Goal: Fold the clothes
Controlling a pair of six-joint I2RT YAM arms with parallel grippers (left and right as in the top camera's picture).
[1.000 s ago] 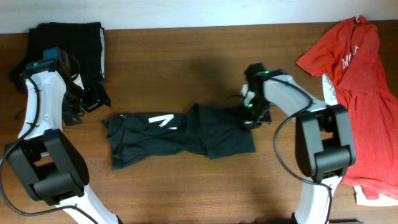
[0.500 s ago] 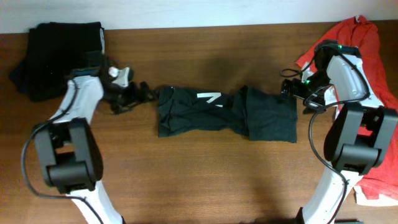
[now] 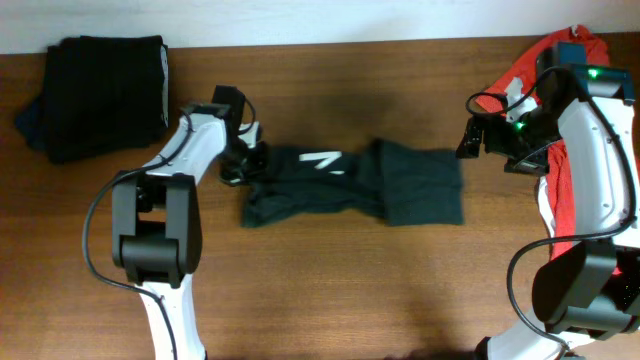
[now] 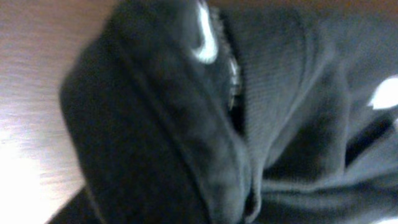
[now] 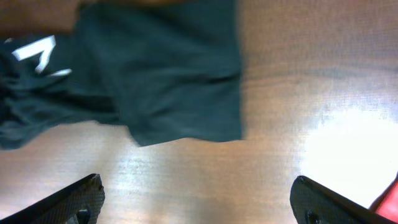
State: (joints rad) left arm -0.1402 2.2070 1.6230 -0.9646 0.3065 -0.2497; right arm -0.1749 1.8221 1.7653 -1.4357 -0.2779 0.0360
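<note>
Jaws of the right gripper stand wide with nothing between them, hovering over bare table just right of the shirt. The left gripper is closed on the shirt, and bunched dark cloth fills its wrist camera. The charcoal shirt lies mid-table as a long crumpled band running left to right, narrowed at its middle, with white lettering showing on its left half. The left gripper touches the band's far-left corner. A black garment sits folded at the far left, and a red shirt lies at the right edge beneath the right arm. Soft, light and limp, the shirt will likely sag and drag rather than hold a shape. A fold looks best begun by pinching hems or corners at both ends; the right-hand edge lies flat and free to grasp.
</note>
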